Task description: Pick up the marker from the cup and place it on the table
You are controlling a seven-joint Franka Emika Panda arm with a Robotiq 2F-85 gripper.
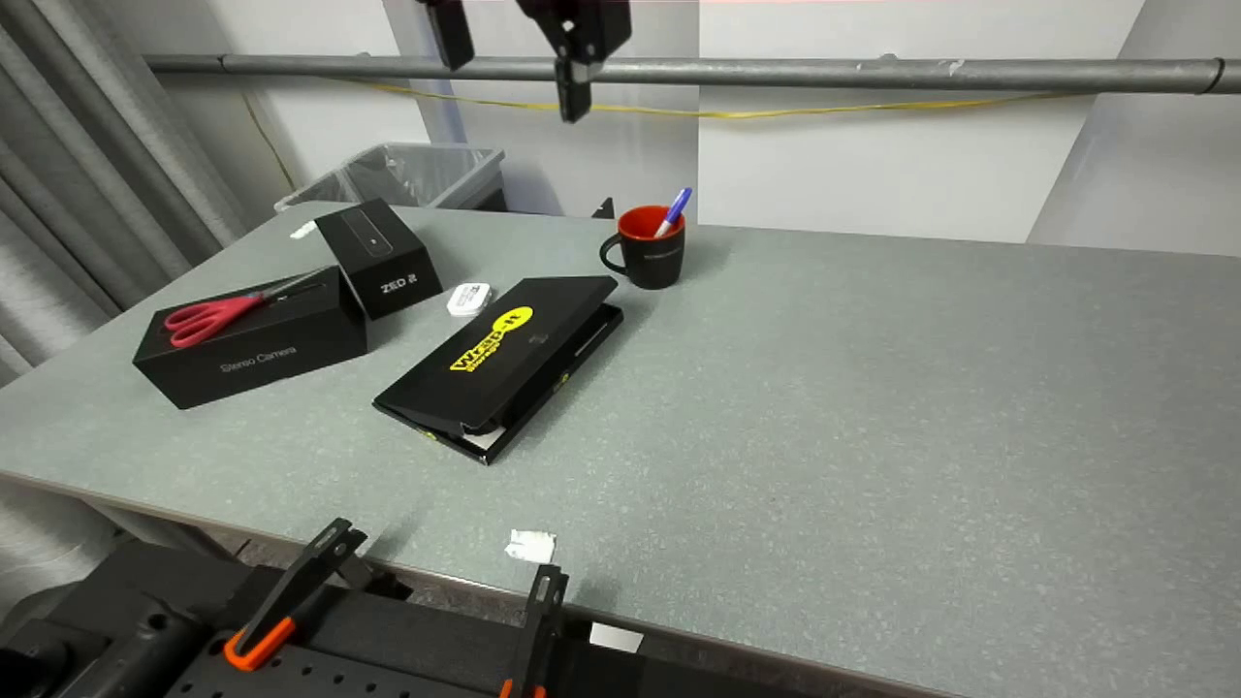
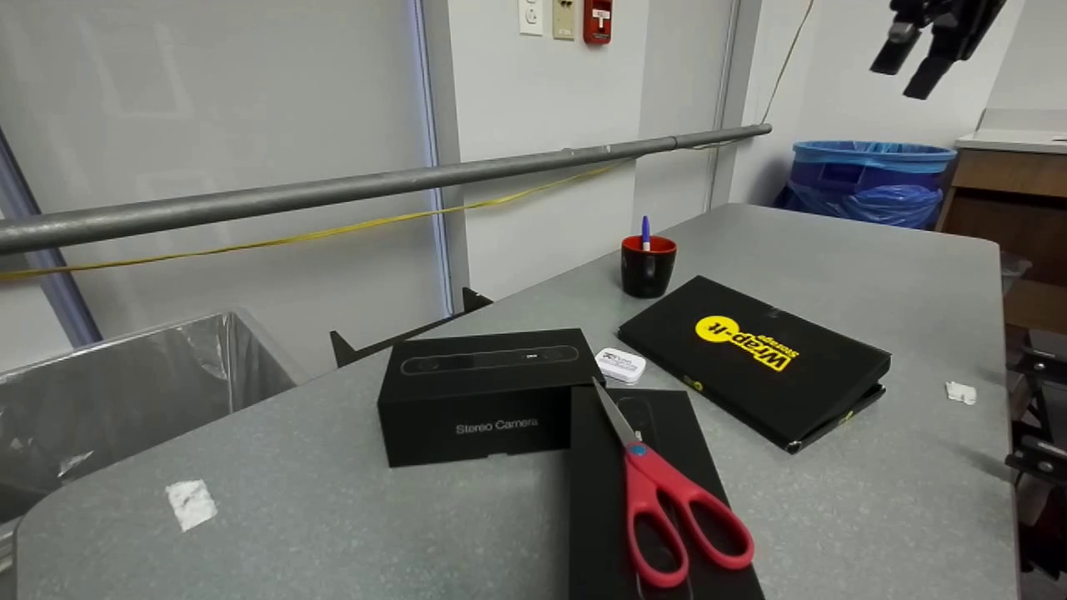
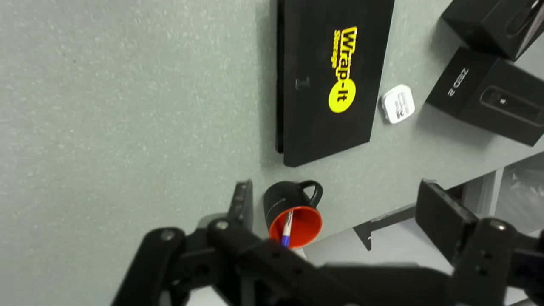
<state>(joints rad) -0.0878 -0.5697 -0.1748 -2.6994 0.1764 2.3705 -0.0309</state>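
Note:
The marker, white with a blue end, leans inside the cup with its blue end sticking up past the rim. The marker shows in both exterior views [image 1: 677, 206] [image 2: 645, 232] and in the wrist view [image 3: 287, 229]. The cup is a dark mug with a red inside, upright on the grey table [image 1: 873, 436] near its back edge; it shows in all views [image 1: 653, 262] [image 2: 647, 275] [image 3: 280, 199]. My gripper [image 1: 519, 85] is open and empty, high above the table and apart from the cup. It also shows in an exterior view [image 2: 904, 79] and the wrist view [image 3: 333, 187].
A black Wrap-It box [image 1: 494, 354] lies close to the cup. Two black camera boxes [image 1: 252, 339] [image 1: 378, 252], red scissors [image 1: 218, 318] and a small white case [image 1: 469, 299] are farther left. A grey pipe [image 1: 824, 72] runs along the wall behind the table.

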